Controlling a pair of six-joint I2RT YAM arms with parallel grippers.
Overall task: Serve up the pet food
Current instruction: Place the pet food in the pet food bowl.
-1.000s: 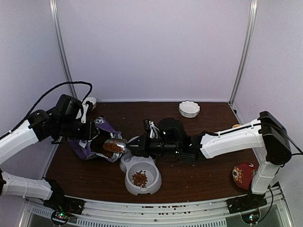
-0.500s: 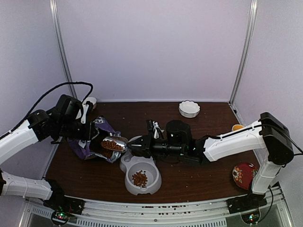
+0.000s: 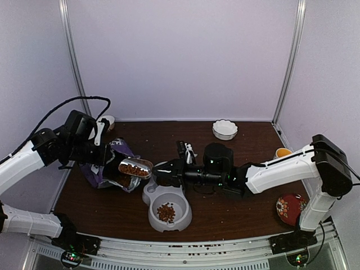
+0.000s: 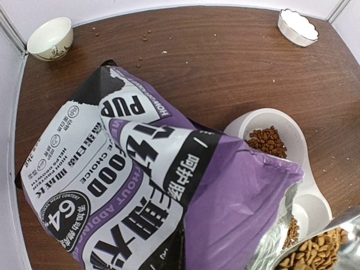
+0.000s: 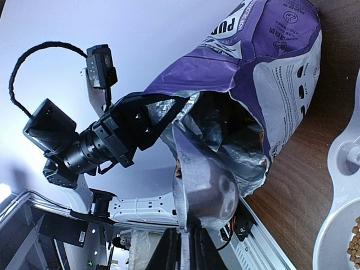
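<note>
Pet food [image 3: 165,212]: reddish-brown pellets (small, dry)

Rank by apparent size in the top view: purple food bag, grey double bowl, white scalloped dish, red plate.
1. purple food bag
2. grey double bowl
3. red plate and white scalloped dish: these look alike, and the plate is partly hidden, so they are left unranked.

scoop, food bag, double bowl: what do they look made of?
scoop: likely polished metal, mirror-like reflections on its underside.
bag: printed plastic film, glossy and creased, with a silvery foil-like lining at the open mouth.
double bowl: probably moulded plastic, pale grey, smooth, matte, rounded rim; ceramic cannot be ruled out.
</note>
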